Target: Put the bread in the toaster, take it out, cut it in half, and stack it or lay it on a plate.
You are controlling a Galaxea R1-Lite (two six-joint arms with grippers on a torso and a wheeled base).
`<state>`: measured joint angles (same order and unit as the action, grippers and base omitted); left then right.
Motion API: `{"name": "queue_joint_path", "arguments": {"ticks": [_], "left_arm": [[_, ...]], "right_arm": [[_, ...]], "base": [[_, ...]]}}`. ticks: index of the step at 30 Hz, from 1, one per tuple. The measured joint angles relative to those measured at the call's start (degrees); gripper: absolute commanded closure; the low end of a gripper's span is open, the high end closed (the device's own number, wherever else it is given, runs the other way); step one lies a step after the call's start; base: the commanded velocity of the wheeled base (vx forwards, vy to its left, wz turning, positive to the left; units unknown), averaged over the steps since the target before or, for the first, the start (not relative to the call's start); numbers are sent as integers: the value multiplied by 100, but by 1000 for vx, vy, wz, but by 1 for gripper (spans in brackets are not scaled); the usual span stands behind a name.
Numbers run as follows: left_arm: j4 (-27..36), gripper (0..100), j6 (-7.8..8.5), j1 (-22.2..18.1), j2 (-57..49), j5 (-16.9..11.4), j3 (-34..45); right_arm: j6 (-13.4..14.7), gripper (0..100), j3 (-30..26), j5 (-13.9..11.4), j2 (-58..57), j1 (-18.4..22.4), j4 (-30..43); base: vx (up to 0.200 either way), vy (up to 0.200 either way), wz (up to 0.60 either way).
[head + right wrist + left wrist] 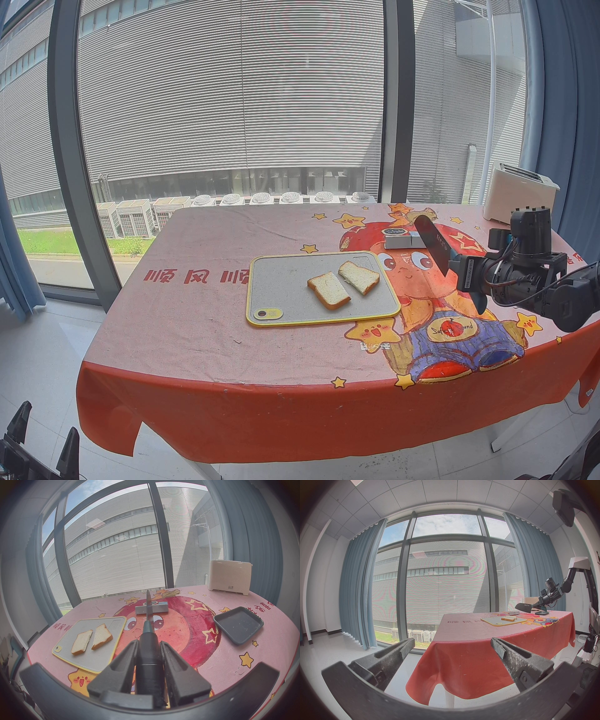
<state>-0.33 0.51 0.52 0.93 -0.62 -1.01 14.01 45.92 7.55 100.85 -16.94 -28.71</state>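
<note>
1. The right gripper (148, 645) has its jaws pinching the handle of a black knife (148, 605). It hangs over the table's right side, with the blade pointing toward the knife rest.
2. The table (187, 312), under a red printed cloth, carries all the task's things.
3. The toaster (230, 577) stands at the far right corner. I cannot tell what is in its slots.
4. The grey, yellow-rimmed cutting board (281, 287) lies mid-table, to the left of the knife.
5. The dark square plate (239, 623) lies on the right, between the toaster and the near edge. Neither bread half is on it yet.
6. The left gripper (452, 642) has its jaws spread and holds nothing. It sits low, off the table's left side and well apart from the board.
7. The knife rest (400, 239) lies just beyond the board's far right corner.
8. The two bread halves (329, 290) (359, 277) lie side by side on the board, close together with a narrow gap between them.
9. Finding: the cut is done, and the toaster step is judged past from the task's order, though the bread looks pale. What remains is to put the knife down and then stack or lay both halves on the plate.
</note>
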Motion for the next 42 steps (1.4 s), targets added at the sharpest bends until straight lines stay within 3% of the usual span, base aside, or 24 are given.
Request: {"name": "queue_joint_path", "arguments": {"ticks": [6, 42], "left_arm": [[0, 0, 2, 0, 0, 0, 0], [1, 0, 2, 0, 0, 0, 0]], "right_arm": [[116, 100, 0, 6, 35, 2, -2], [213, 100, 115, -27, 364, 112, -16]], "base": [[0, 0, 0], [0, 0, 0]]}}
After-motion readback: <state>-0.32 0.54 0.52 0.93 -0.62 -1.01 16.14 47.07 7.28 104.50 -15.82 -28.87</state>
